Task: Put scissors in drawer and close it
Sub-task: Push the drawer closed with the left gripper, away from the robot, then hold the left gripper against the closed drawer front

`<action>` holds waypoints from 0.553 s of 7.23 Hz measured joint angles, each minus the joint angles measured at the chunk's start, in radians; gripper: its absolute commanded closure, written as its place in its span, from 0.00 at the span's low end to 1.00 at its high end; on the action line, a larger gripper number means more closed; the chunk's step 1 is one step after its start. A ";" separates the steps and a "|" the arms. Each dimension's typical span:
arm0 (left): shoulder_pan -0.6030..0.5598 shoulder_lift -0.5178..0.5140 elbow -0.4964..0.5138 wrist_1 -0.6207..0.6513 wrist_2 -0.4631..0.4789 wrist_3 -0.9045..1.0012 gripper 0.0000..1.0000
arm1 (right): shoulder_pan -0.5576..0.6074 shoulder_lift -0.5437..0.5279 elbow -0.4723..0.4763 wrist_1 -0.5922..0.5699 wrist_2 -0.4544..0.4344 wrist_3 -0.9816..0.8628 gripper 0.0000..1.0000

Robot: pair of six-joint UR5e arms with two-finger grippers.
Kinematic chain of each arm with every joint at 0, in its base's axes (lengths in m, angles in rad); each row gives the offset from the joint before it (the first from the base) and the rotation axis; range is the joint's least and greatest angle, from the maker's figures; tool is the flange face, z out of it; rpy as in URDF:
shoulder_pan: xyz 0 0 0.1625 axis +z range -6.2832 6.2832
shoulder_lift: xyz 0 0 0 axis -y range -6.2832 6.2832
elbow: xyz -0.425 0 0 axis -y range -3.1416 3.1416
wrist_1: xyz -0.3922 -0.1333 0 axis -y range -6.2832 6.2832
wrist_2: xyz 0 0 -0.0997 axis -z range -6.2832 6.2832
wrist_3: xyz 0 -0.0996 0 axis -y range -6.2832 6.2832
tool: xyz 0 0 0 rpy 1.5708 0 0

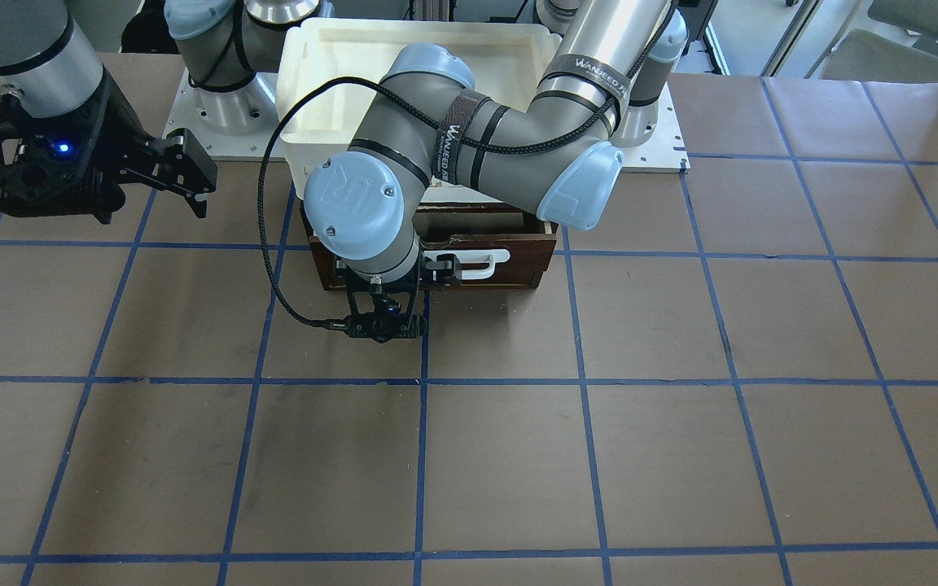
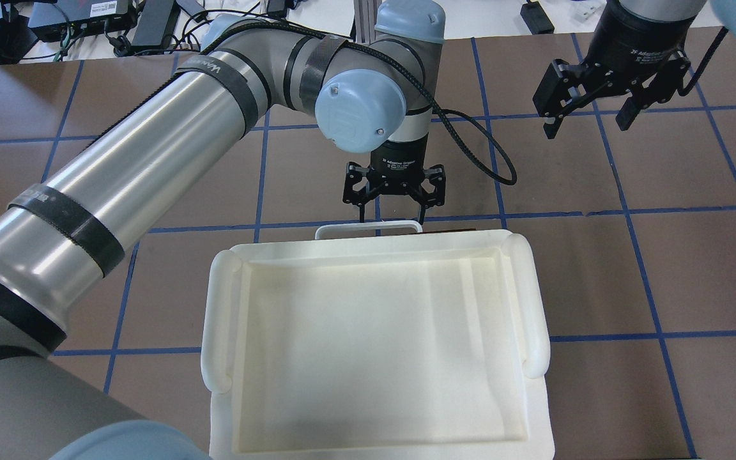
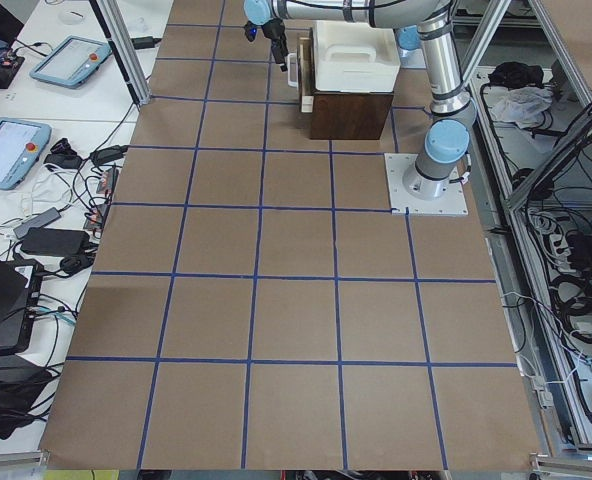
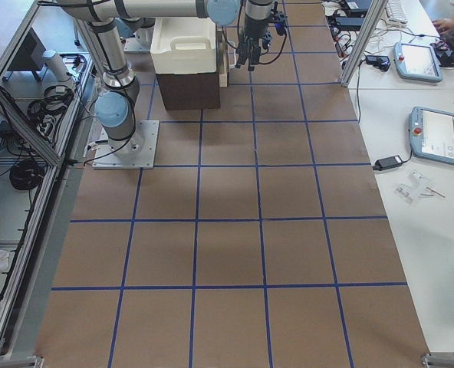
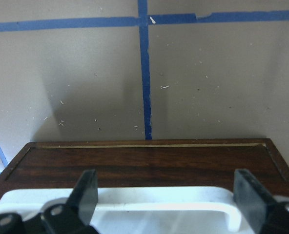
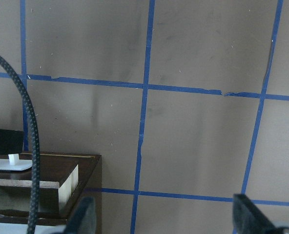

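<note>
The drawer has a dark brown front and a white bar handle, and sits in a brown box under a white tray. It stands pulled out a little, with a strip of pale plywood side showing in the right wrist view. My left gripper is open at the handle, both fingers on the outer side of the white bar. My right gripper is open and empty, held above the table off to the side of the box. The scissors show in no view.
A large white plastic tray lies on top of the box and covers the drawer from above. Brown paper with blue tape lines covers the table. The arm bases stand on a white plate behind the box.
</note>
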 measured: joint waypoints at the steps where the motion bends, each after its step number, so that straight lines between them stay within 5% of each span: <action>1: -0.001 0.007 -0.007 -0.009 -0.010 0.000 0.00 | 0.000 0.000 0.000 0.000 0.000 0.000 0.00; 4: -0.006 0.030 -0.013 -0.080 -0.040 -0.010 0.00 | -0.001 -0.008 0.001 0.003 0.003 0.000 0.00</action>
